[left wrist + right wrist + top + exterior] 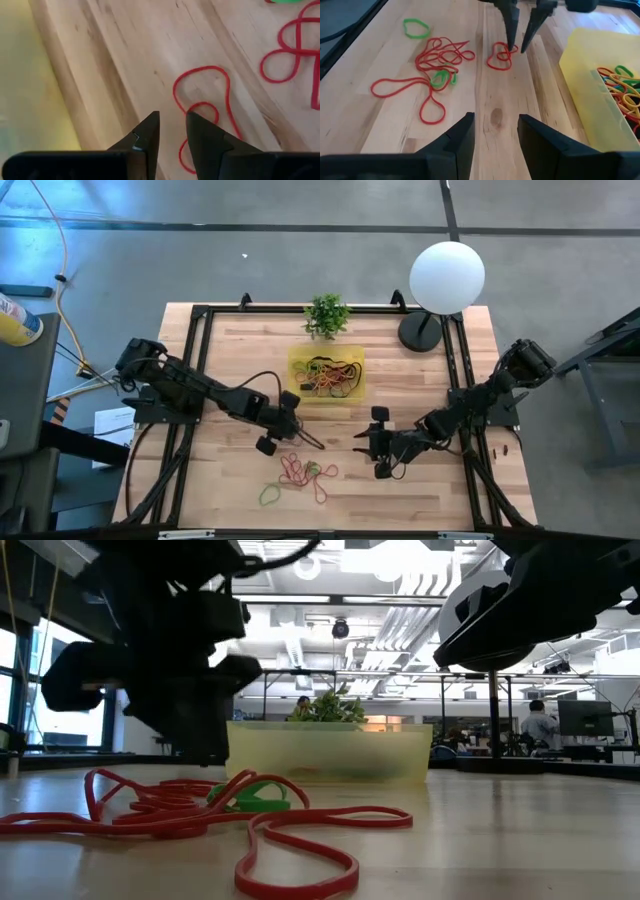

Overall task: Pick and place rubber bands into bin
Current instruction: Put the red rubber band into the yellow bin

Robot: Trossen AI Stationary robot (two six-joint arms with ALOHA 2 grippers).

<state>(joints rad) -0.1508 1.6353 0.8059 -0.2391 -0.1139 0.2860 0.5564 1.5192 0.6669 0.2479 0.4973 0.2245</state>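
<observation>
- Left gripper [521, 46]: positioned at about 7 o'clock from the bin [300, 360], tips lowered onto a lone twisted red band [500, 56]. Fingers narrowly parted, straddling its strands; no firm pinch is evident, so the band appears not yet held.
- Right gripper [494, 131]: waiting at about 5 o'clock from the bin, fingers spread, nothing between them; judged clear of the working arm.
- Rubber bands [300, 473]: loose red and green pile at 6 o'clock on the table [420, 480]; others already lie inside the bin.
- Potted plant [326, 315]: just beyond the bin at 12 o'clock.
</observation>
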